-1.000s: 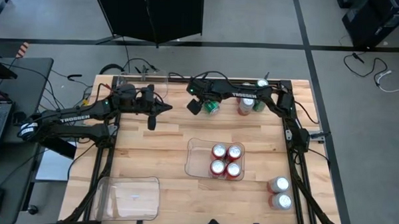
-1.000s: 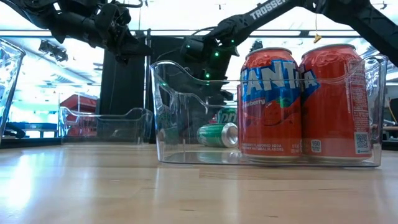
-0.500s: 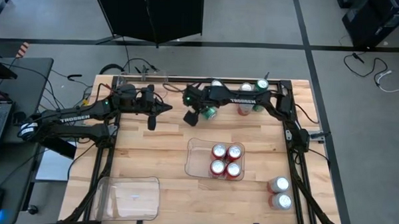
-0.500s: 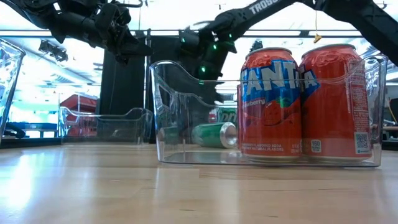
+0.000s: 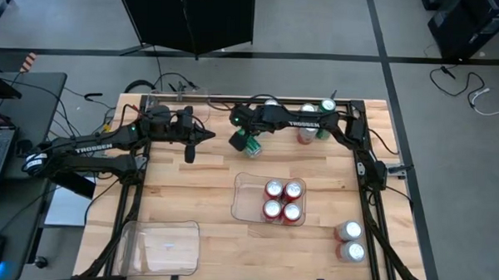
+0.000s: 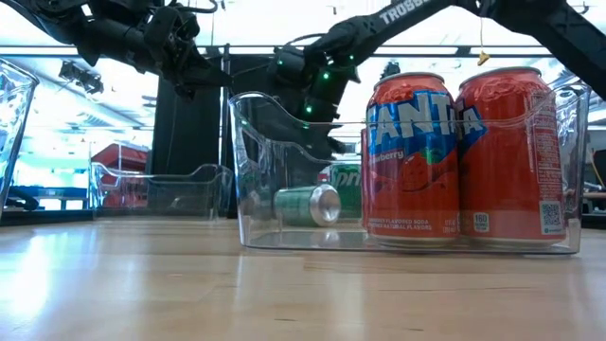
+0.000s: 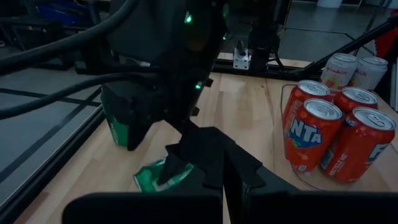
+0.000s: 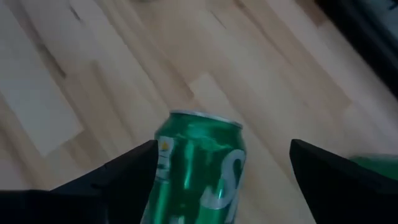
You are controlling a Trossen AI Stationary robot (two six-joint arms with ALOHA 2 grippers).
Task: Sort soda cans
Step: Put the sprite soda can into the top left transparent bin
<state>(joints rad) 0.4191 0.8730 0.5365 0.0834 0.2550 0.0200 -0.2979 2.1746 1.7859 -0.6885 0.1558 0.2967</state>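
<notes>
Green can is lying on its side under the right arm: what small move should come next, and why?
Probably lower the right gripper and close on the green can. Its jaws stand open on either side of the can, which lies tipped on the table, not gripped.

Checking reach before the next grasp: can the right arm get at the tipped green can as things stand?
Probably yes. The right end effector hangs open directly over the tipped green can, fingers either side, bare wood around it. The left end effector, shut, waits apart.
</notes>
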